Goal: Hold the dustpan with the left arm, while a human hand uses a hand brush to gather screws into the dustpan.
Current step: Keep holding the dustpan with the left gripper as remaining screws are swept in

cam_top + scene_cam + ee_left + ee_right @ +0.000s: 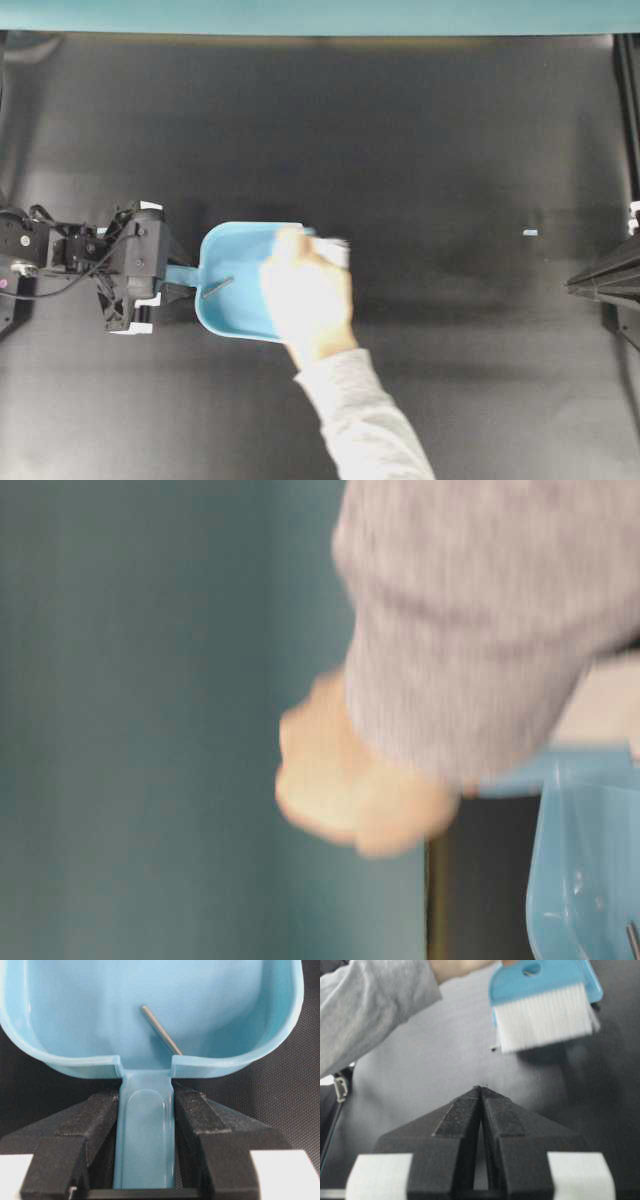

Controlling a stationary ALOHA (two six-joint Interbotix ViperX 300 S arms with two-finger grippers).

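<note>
Plastic is what I am holding: the dustpan [235, 300], a light blue scoop, lies on the dark table mat [420, 140] at the left of the overhead view, its short handle pointing toward my left gripper [146, 1125]. My left wrist camera shows the two black jaws pressed against either side of that narrow handle, pinching it just behind the pan's rear wall. I judge this the right place to hold: the handle is the one slim, stiff part my jaws can span, whereas the pan's walls look thin and would likely flex. The pan looks light and smooth, so it may twist or slide in the jaws if the brush pushes hard, and I want the squeeze firm and level.

One screw [161, 1029], thin and silver-grey, already lies inside the pan near the handle end; I can see no others for certain. The human hand [305, 295], in a pale grey sleeve, hovers over the pan's open side and hides much of it from above. It holds the hand brush [545, 1005], whose white bristles show clearly in my right wrist view, blurred as if in mid-sweep.

My right gripper [481, 1091] rests at the far right of the table, well apart from the work, jaws pressed together on nothing.
</note>
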